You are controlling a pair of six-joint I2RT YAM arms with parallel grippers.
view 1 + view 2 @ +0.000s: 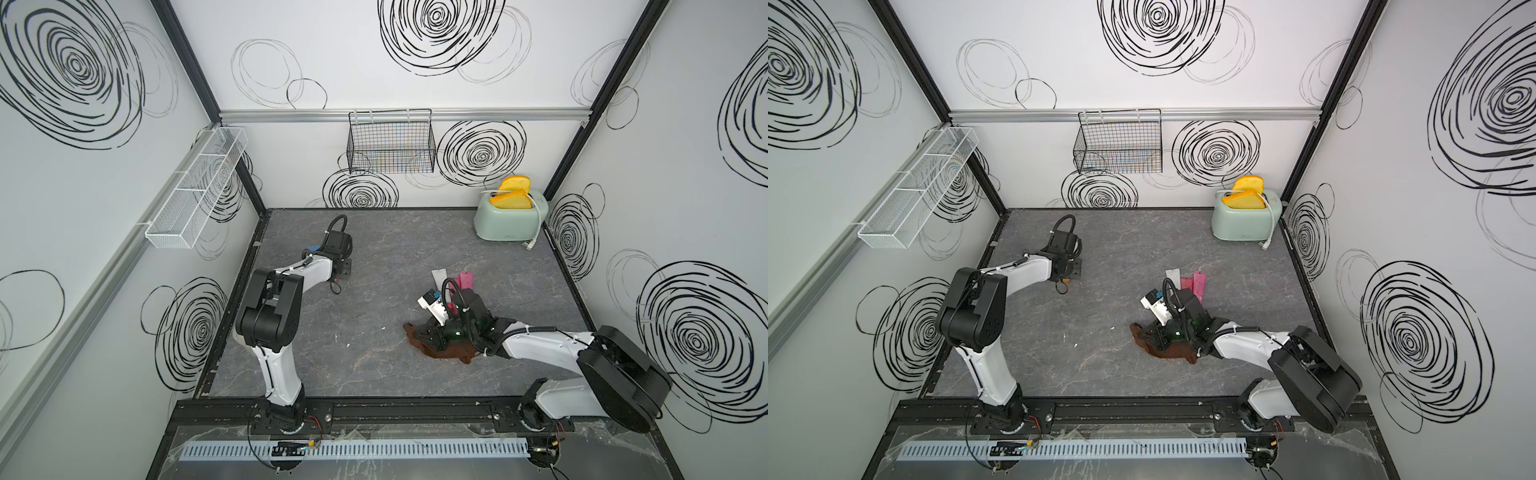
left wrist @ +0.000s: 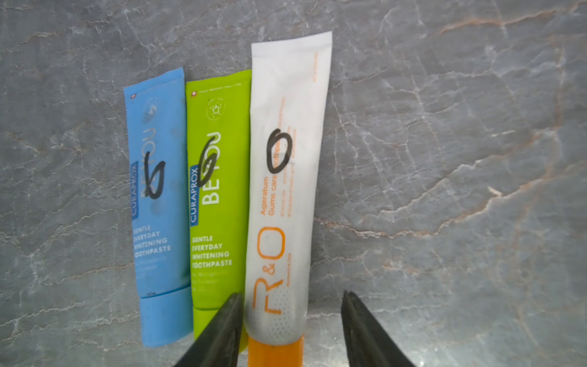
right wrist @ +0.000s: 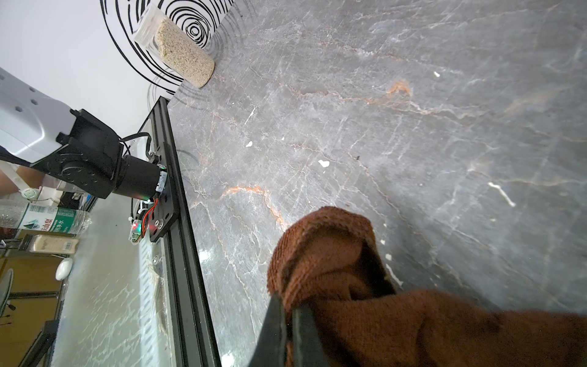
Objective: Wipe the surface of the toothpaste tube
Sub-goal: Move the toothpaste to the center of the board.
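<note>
left gripper (image 2: 291, 295) open round white tube (image 2: 286, 159), right gripper (image 3: 289, 305) pinching cloth (image 3: 333, 254), but closing might drag the neighbouring green tube (image 2: 219, 190) along

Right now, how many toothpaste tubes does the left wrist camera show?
3, side by side: blue, green in the middle, white inside the open left gripper. More may lie elsewhere.

Bright even light, soft faint shadows, wide-angle curving at edges, wrist views blurry
</note>
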